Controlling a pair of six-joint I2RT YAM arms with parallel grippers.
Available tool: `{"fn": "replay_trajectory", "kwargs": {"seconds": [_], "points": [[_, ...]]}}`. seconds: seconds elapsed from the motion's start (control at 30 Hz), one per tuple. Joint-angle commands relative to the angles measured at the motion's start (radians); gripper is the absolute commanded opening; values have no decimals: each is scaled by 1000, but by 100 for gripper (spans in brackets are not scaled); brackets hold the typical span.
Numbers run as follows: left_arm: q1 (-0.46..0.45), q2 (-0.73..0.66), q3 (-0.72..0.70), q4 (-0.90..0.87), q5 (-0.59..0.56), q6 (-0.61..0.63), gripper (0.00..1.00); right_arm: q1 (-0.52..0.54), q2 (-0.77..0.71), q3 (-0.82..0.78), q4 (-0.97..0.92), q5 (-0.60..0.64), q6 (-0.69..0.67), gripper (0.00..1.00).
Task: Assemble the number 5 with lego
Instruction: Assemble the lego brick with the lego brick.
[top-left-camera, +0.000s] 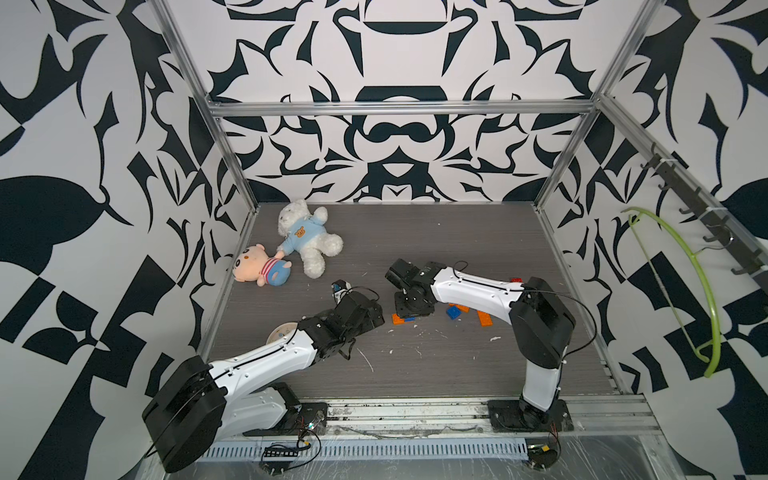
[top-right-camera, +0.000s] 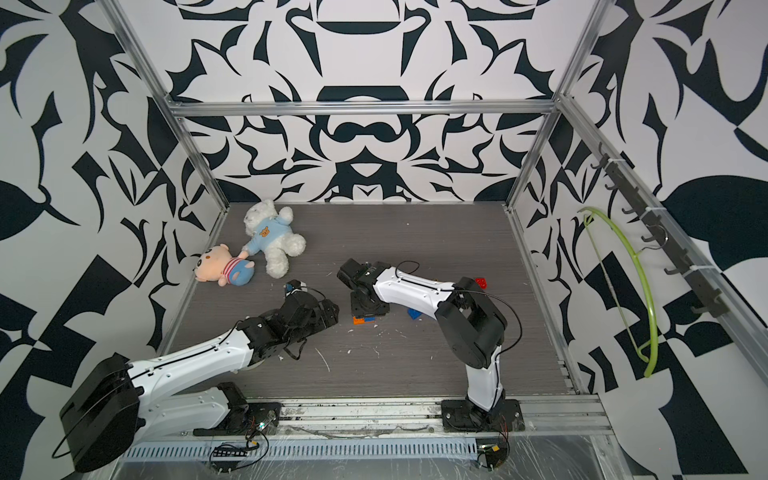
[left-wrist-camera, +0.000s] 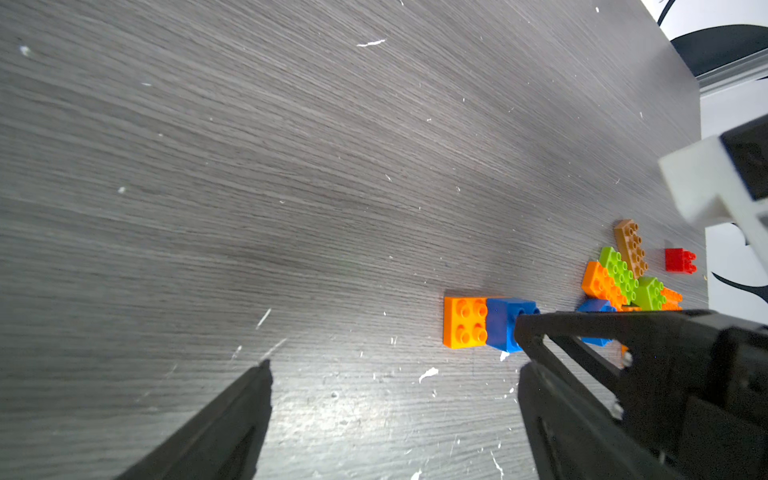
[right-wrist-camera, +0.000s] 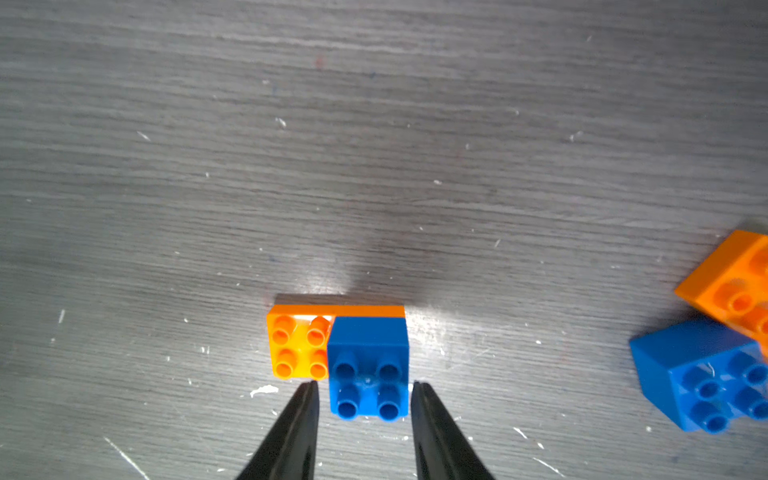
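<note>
An orange lego brick (right-wrist-camera: 297, 347) lies flat on the table with a blue square brick (right-wrist-camera: 368, 365) stacked on one half of it. The stack also shows in both top views (top-left-camera: 401, 319) (top-right-camera: 363, 319). My right gripper (right-wrist-camera: 365, 386) points down over the stack. Its fingertips (right-wrist-camera: 309, 388) flank the blue brick, and a thin gap still shows on the orange side. My left gripper (left-wrist-camera: 395, 370) stands wide open over bare table just left of the stack, holding nothing. Loose blue (top-left-camera: 454, 312), orange (top-left-camera: 484, 318), lime green (left-wrist-camera: 619, 272), brown (left-wrist-camera: 631, 249) and red (left-wrist-camera: 679, 261) bricks lie to the right.
A white plush bear (top-left-camera: 307, 237) and a pink-faced doll (top-left-camera: 259, 266) lie at the back left. A round cream clock (top-left-camera: 280, 332) sits partly under my left arm. A green hanger (top-left-camera: 702, 282) hangs on the right wall. Metal frame posts edge the table.
</note>
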Motion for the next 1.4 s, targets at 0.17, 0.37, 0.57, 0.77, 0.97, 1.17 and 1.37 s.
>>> {"fn": "replay_trajectory", "kwargs": {"seconds": [0.17,0.37,0.57,0.77,0.97,1.17,1.37], "points": [[-4,33,30,5,13,11,99,-3,12,-7,-11,-4,-8,39],[-4,46,37,3,15,11,99,-3,22,-5,-14,-6,-14,38],[-4,56,45,0,12,11,99,-4,34,6,-27,-5,-17,32],[-4,62,50,-12,12,11,99,-4,58,-16,-13,-27,-12,32],[-4,60,45,-16,8,8,99,-4,72,-37,-25,-24,-10,31],[-4,59,44,-18,4,3,99,6,91,-42,-44,-13,-12,31],[-4,56,47,-21,0,2,99,14,79,-2,-58,-14,-20,32]]}}
